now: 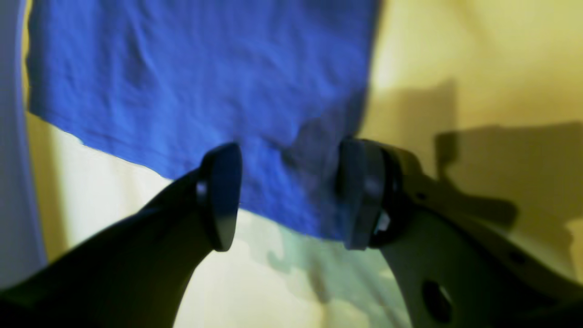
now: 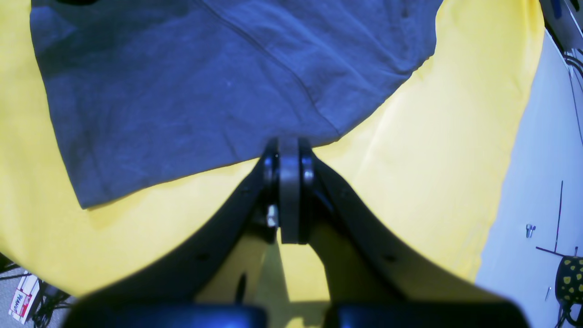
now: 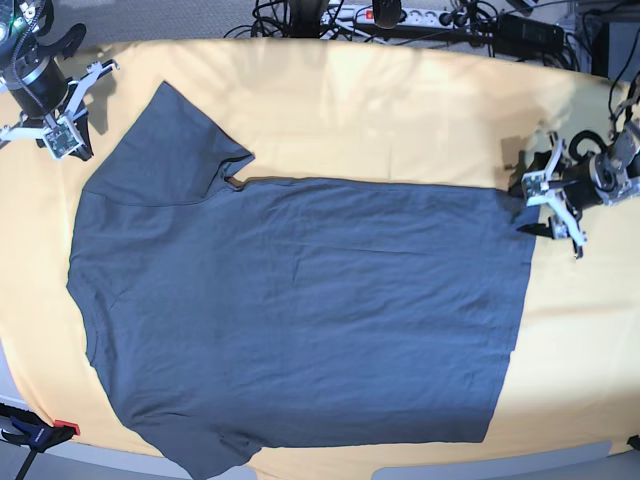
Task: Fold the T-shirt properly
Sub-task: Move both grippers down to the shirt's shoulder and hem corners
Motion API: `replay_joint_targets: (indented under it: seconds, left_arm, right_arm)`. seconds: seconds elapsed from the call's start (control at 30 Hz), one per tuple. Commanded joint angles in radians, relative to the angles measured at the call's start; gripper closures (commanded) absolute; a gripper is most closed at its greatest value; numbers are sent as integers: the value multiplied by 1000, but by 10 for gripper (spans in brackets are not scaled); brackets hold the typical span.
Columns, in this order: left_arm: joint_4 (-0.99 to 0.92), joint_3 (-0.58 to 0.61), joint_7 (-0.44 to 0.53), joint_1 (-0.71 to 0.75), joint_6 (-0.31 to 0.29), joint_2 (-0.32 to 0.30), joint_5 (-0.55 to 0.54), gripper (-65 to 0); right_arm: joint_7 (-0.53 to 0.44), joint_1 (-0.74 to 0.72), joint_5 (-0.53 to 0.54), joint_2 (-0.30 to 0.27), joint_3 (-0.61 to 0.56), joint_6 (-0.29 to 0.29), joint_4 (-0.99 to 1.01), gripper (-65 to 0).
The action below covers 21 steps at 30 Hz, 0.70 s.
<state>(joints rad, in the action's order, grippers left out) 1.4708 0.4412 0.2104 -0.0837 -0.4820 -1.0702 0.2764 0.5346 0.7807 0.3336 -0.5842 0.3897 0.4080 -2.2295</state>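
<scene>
The T-shirt (image 3: 300, 310) lies spread flat on the yellow cloth (image 3: 400, 120), sleeves toward the base view's left and hem toward its right. My left gripper (image 3: 522, 208) stands open at the hem's far corner. In the left wrist view the T-shirt (image 1: 182, 82) corner lies between and beyond the two spread fingers of the left gripper (image 1: 291, 196). My right gripper (image 3: 68, 145) is shut near the far sleeve. In the right wrist view the right gripper (image 2: 289, 191) has its pads pressed together, tips at the T-shirt (image 2: 205, 91) edge, with no cloth seen between them.
A power strip and cables (image 3: 400, 15) run along the back edge. A red-tipped clamp (image 3: 40, 432) sits at the front left corner. Grey tabletop (image 2: 537, 182) with small screws shows beside the yellow cloth (image 2: 432, 159).
</scene>
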Motion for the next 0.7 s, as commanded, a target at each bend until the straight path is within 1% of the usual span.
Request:
replay_joint_targets:
  seconds: [0.0,0.07,0.1,0.13,0.17,0.2,0.23,0.27,0.33,0.37,0.4,0.47,0.53,0.63,0.67]
  left_arm:
    - [-11,18,-27,-24,-18,-1,30,-349]
    - [-24,43,-27,-66,-19,21,30,-346]
    - [-25,51,-27,-81,-19,27,30,-328]
    - [-24,53,-27,-91,-22,31,30,-289]
    - [-24,54,-27,-101,-24,35,30,-226]
    - [-24,54,-31,-106,-22,35,30,-146]
    - [-24,54,-31,-111,-23,35,29,-67]
    - [-24,54,-31,-113,-22,34,29,-5]
    - [-24,54,-45,-113,-22,34,22,0]
    - [-24,54,-59,-113,-22,34,14,0]
    - [-24,54,-68,-113,-22,34,3,0]
    - [-24,54,-92,-113,-22,34,-3,0]
    - [-24,54,-109,-114,-21,33,-3,0]
    - [-24,54,-110,-114,-10,31,-4,0]
    - [-24,54,-110,-114,-10,31,-4,0]
  right_arm:
    - [-18,1,4,-14,10,-8,-11,0]
    - [-14,1,4,-14,10,-8,-11,0]
    - [-6,1,4,-14,10,-7,-11,0]
    - [1,1,4,-14,10,-4,-11,0]
    - [2,1,3,-14,10,10,-11,0]
    - [2,1,3,-14,10,27,-10,0]
    - [4,3,4,-14,10,51,-10,-34]
    - [5,4,5,-14,10,81,-10,-112]
    - [5,9,15,-14,10,140,-10,-288]
    - [9,9,35,-14,8,163,-9,-356]
    - [8,9,44,-14,6,169,-3,-385]
    - [7,6,43,-14,-11,158,27,-386]
    - [-3,-16,35,-14,-32,129,72,-386]
    - [-46,-77,0,-14,-59,123,142,-385]
    - [-45,-104,0,-14,-68,124,165,-385]
